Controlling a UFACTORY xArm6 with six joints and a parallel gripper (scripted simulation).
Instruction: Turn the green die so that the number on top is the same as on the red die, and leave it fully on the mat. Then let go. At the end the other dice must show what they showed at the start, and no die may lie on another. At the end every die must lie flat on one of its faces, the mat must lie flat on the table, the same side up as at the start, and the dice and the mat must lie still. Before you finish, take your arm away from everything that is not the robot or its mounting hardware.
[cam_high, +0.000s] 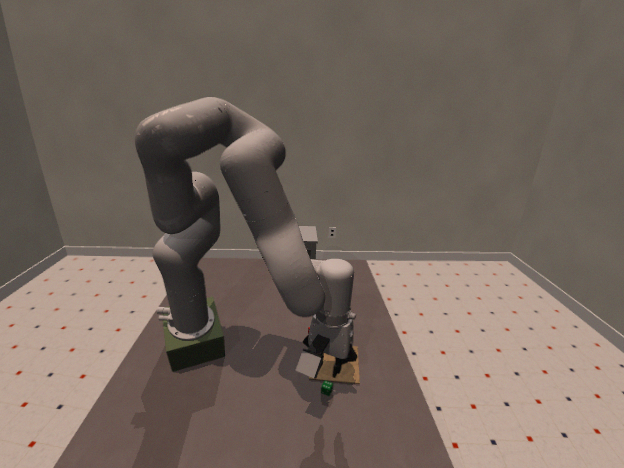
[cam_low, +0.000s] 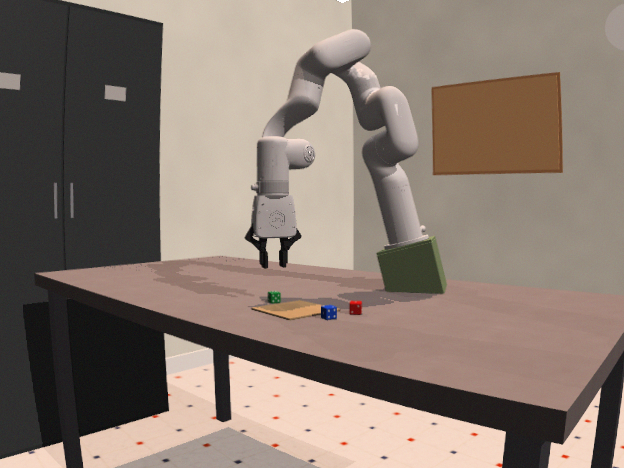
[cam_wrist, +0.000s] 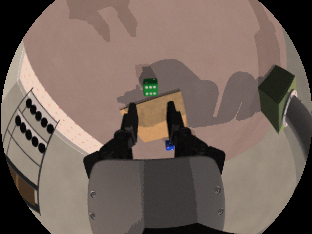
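The green die (cam_high: 327, 387) (cam_low: 274, 297) (cam_wrist: 151, 87) lies flat on the table, just off the edge of the tan mat (cam_high: 352, 375) (cam_low: 289, 308) (cam_wrist: 152, 124). The blue die (cam_low: 328, 312) (cam_wrist: 170, 145) sits at the mat's opposite corner. The red die (cam_low: 355, 307) lies on the table a little beyond it. My gripper (cam_low: 272, 264) (cam_wrist: 151, 110) hangs well above the mat, pointing straight down, with its fingers partly apart and nothing between them. The green die is ahead of the fingertips in the wrist view. In the top view the gripper hides the red and blue dice.
The arm's green base block (cam_high: 194, 347) (cam_low: 410, 266) (cam_wrist: 275, 91) stands on the table behind the dice. A dark cabinet (cam_low: 75, 151) stands off the table to the left. The table's near edge (cam_low: 352, 372) runs in front of the mat.
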